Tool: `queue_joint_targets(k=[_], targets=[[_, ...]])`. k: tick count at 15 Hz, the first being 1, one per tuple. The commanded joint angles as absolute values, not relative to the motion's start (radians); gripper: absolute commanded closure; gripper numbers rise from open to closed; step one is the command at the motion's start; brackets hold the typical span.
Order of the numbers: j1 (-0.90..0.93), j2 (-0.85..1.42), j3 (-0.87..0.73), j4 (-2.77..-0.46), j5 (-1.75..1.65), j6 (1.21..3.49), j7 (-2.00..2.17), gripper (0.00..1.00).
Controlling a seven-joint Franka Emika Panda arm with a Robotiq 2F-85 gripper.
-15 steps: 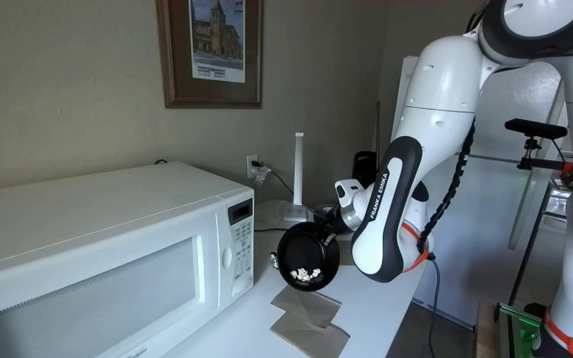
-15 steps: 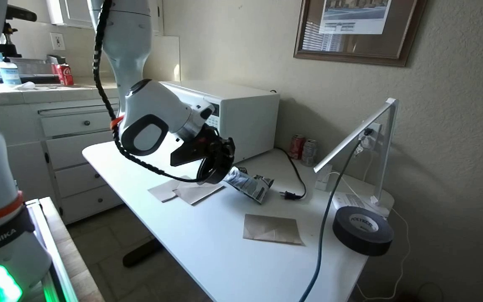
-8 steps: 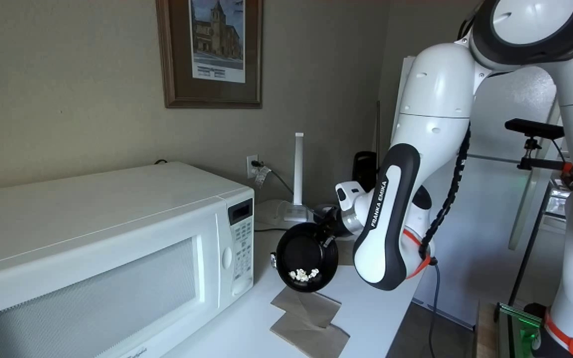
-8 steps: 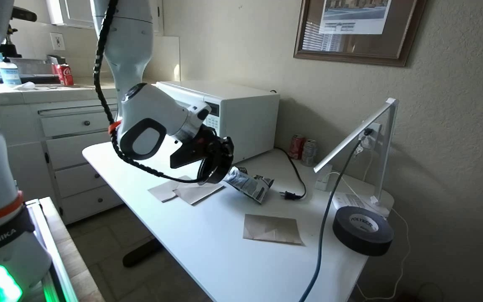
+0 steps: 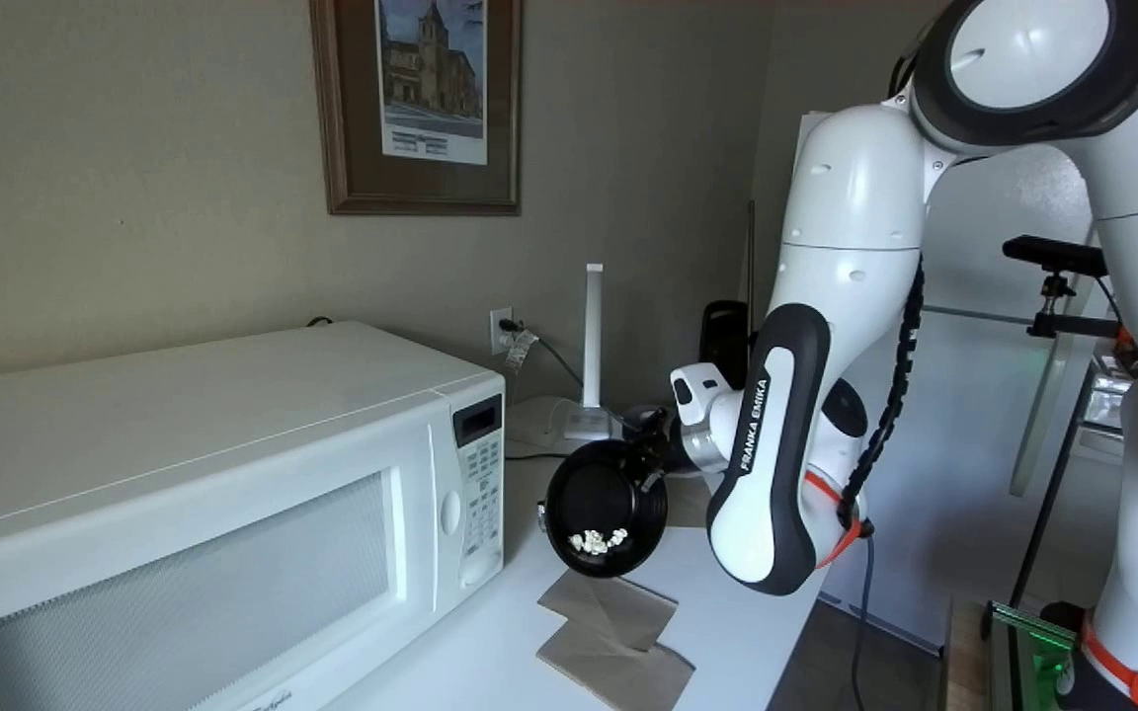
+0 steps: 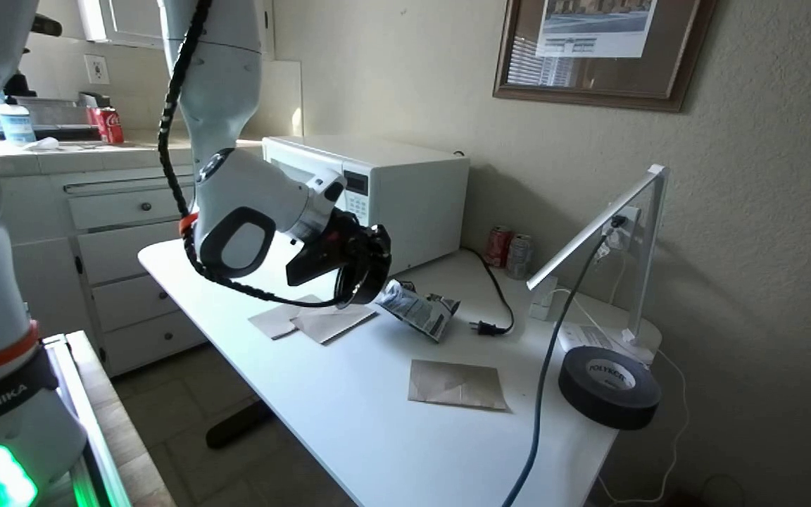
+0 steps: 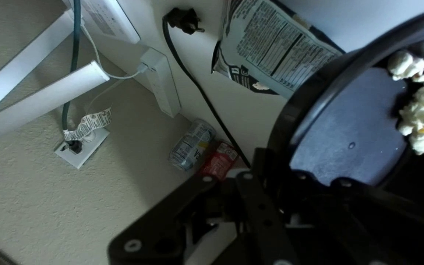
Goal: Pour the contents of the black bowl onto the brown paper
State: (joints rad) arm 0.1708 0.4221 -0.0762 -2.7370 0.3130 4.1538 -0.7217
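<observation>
My gripper (image 7: 278, 173) is shut on the rim of the black bowl (image 7: 348, 129). The bowl is held in the air above the white table and tilted steeply, its opening facing the camera in an exterior view (image 5: 597, 494). White popcorn (image 5: 599, 541) sits gathered at the bowl's lower side; it also shows in the wrist view (image 7: 423, 114). Two overlapping sheets of brown paper (image 5: 618, 667) lie on the table below the bowl in that view. A separate brown paper sheet (image 6: 458, 384) lies nearer the lamp end. The fingertips are dark and partly hidden by the bowl.
A white microwave (image 5: 233, 494) stands beside the bowl. A crumpled snack bag (image 6: 419, 310) lies close behind the bowl. A black plug (image 6: 491, 328), two cans (image 6: 509, 251), a desk lamp (image 6: 631, 232), a tape roll (image 6: 610, 387) and a hanging cable (image 6: 543, 380) are on or over the table.
The arm's elbow and forearm have lowered and swung. The bowl has shifted slightly toward the microwave, its tilt nearly the same, and the popcorn stays inside it.
</observation>
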Motion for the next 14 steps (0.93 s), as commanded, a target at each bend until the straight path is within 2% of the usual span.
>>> queue_joint_targets(k=[1, 14], targets=[[0.186, 0.479, -0.096, -2.724, 0.273, 4.242, -0.718, 0.98], [0.183, 0.481, -0.091, -2.679, 0.249, 4.223, -0.739, 0.98]])
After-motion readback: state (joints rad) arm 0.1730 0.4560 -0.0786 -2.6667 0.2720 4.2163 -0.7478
